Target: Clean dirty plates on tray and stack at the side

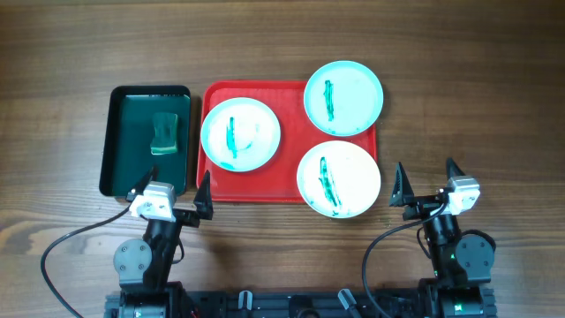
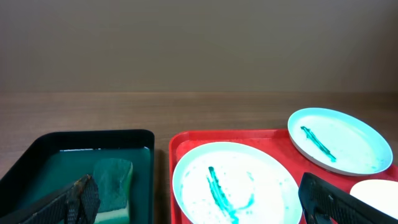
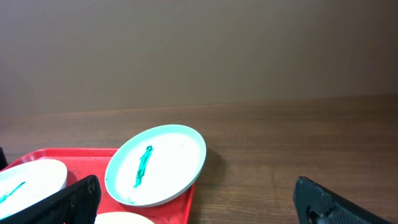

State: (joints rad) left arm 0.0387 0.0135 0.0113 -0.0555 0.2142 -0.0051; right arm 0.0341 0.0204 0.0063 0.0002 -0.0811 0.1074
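Three pale plates with green streaks lie on the red tray (image 1: 216, 181). One plate (image 1: 240, 134) sits at the tray's left, also in the left wrist view (image 2: 233, 190). One plate (image 1: 343, 97) overhangs the tray's far right corner, also in the right wrist view (image 3: 157, 165). One plate (image 1: 339, 178) overhangs the near right corner. My left gripper (image 1: 173, 193) is open and empty, near the table's front, in front of the tray's left corner. My right gripper (image 1: 428, 184) is open and empty, to the right of the near plate.
A dark green tray (image 1: 115, 141) holding a green sponge (image 1: 164, 133) stands left of the red tray; it shows in the left wrist view (image 2: 37, 162) with the sponge (image 2: 113, 180). Bare wooden table (image 1: 477, 97) lies to the right of the red tray.
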